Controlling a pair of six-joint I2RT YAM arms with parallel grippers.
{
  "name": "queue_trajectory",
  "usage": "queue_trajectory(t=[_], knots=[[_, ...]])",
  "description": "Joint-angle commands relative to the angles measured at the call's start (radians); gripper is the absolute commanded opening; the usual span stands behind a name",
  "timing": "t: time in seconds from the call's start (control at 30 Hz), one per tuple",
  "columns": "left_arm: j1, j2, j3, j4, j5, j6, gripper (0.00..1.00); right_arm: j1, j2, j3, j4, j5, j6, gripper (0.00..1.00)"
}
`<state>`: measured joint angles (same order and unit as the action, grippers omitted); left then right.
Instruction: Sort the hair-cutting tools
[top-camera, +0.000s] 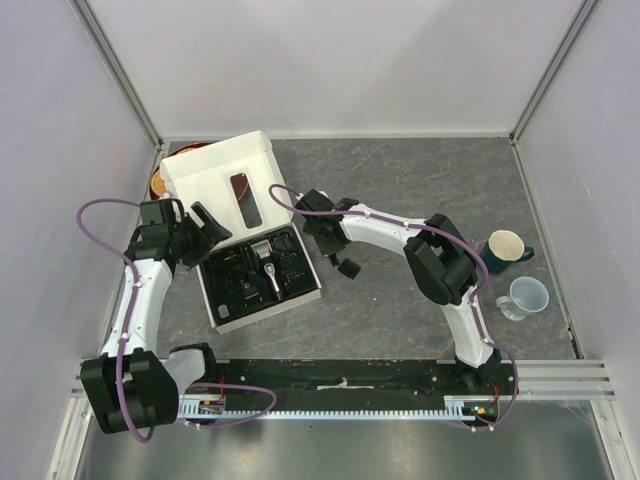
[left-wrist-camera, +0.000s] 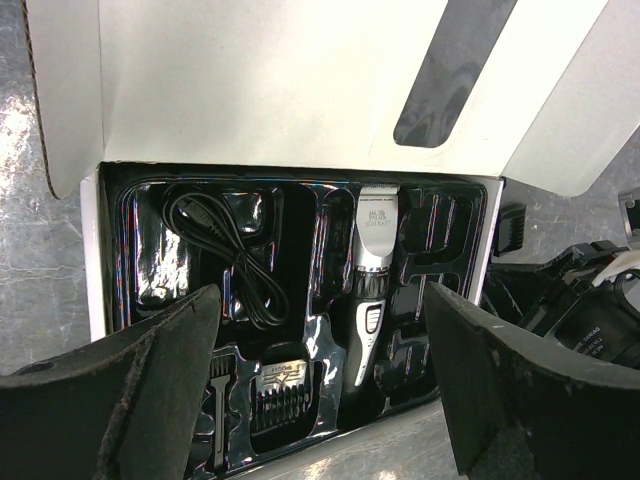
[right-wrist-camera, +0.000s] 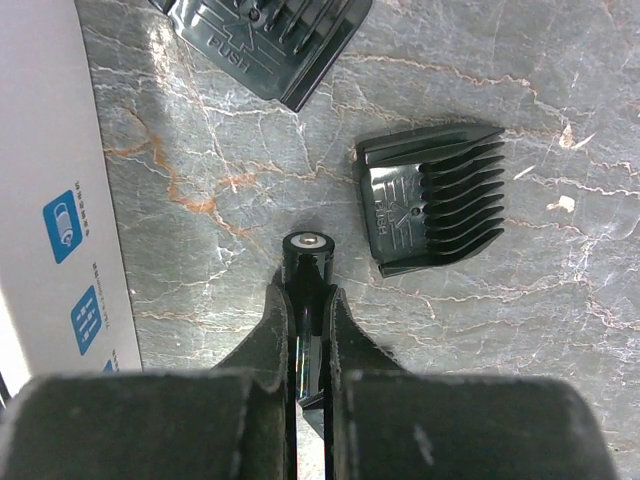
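The black tray (top-camera: 225, 300) of the white box (top-camera: 215, 175) holds the clipper (left-wrist-camera: 370, 280), the coiled cord (left-wrist-camera: 225, 250), a comb guard (left-wrist-camera: 278, 395) and a thin brush-like tool (left-wrist-camera: 218, 415). My left gripper (left-wrist-camera: 320, 380) hovers open over the tray's back left corner with nothing between its fingers. To the right of the box, my right gripper (right-wrist-camera: 308, 300) is shut on a slim black cylindrical piece (right-wrist-camera: 308, 255) with a silver end, low over the table. Two comb guards (right-wrist-camera: 430, 200) (right-wrist-camera: 265, 40) lie on the table just beyond it.
The box's raised lid (left-wrist-camera: 270, 80) stands behind the tray, and its printed side (right-wrist-camera: 60, 220) runs close on the right gripper's left. A dark green cup (top-camera: 505, 247) and a clear cup (top-camera: 527, 297) stand at the right. An orange-brown object (top-camera: 158, 183) sits behind the box.
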<state>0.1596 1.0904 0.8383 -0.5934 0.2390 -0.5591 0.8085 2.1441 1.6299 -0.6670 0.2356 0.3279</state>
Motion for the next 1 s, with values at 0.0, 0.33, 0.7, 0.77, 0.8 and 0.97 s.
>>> queue_trajectory(t=[0.0, 0.33, 0.7, 0.77, 0.8, 0.97], knots=[[-0.002, -0.011, 0.004, 0.033, 0.023, 0.036, 0.89, -0.003, -0.041, 0.030, 0.020, 0.021, 0.005, 0.00], [-0.002, -0.032, -0.004, 0.030, 0.016, 0.039, 0.89, 0.001, -0.331, -0.074, 0.220, -0.062, 0.094, 0.00], [-0.002, -0.040, -0.021, 0.056, 0.077, 0.024, 0.88, 0.150, -0.368, -0.165, 0.599, -0.122, 0.175, 0.00], [-0.002, -0.041, -0.025, 0.058, 0.079, 0.024, 0.88, 0.170, -0.328, -0.151, 0.659, -0.119, 0.183, 0.00], [-0.002, -0.040, -0.025, 0.057, 0.079, 0.025, 0.88, 0.187, -0.313, -0.144, 0.688, -0.114, 0.184, 0.00], [-0.002, -0.041, -0.027, 0.047, 0.068, 0.028, 0.88, 0.224, -0.210, -0.097, 0.780, -0.101, 0.191, 0.00]])
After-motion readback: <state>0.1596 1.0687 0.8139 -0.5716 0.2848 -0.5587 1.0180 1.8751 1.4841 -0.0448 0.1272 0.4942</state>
